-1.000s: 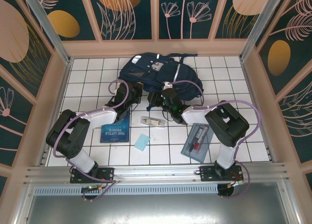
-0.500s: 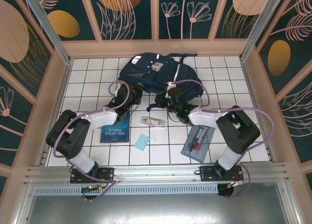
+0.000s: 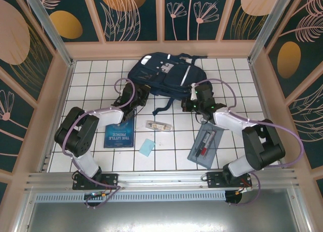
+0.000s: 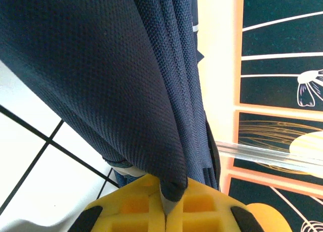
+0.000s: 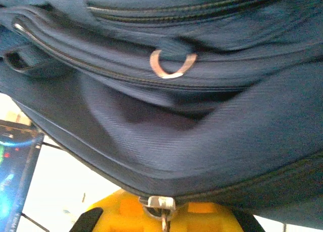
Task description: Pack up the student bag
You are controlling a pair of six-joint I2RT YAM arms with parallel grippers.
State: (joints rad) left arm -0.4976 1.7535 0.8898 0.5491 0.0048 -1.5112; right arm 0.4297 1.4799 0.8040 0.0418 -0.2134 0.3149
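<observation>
Book [image 3: 119,136], pencil case [image 3: 204,147] and packet [image 3: 159,126] lie before the student bag [image 3: 166,75], stretched crosswise at the bench's [image 3: 91,80] far side; left pincer [image 4: 165,212] clamps its fabric, right pincer [image 5: 162,217] its zipper pull [image 5: 160,202].

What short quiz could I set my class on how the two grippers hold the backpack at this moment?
1. True or false: the left gripper is shut on a fold of the student bag.
2. Which lies outside the bag? A) pencil case B) lunchbox C) water bottle
3. Fill in: the right gripper pinches the bag's metal ____.
Key: 1 true; 2 A; 3 zip pull.
</observation>
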